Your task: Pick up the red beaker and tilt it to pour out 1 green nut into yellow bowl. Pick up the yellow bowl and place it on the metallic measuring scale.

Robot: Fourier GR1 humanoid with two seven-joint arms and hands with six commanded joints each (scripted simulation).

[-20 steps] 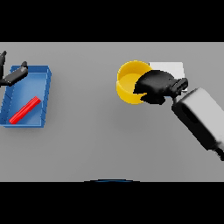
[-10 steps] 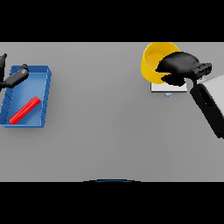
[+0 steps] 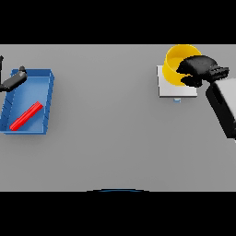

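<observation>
The yellow bowl (image 3: 175,64) is at the far right, over the back part of the pale metallic scale (image 3: 168,89). My right hand (image 3: 199,69) grips the bowl's right rim with its fingers curled round it. Whether the bowl rests on the scale or hangs just above it, I cannot tell. The red beaker (image 3: 26,116) lies on its side in the blue tray (image 3: 44,103) at the left. My left hand (image 3: 13,80) shows at the left edge, over the tray's far corner. No green nut is visible.
The blue tray sits close to the table's left edge. The scale has a small blue mark (image 3: 177,100) on its near side. My right forearm (image 3: 224,107) reaches in from the right edge.
The right hand has carried the yellow bowl rightwards and towards the back, from beside the scale to over it. The left hand and the beaker have stayed put.
</observation>
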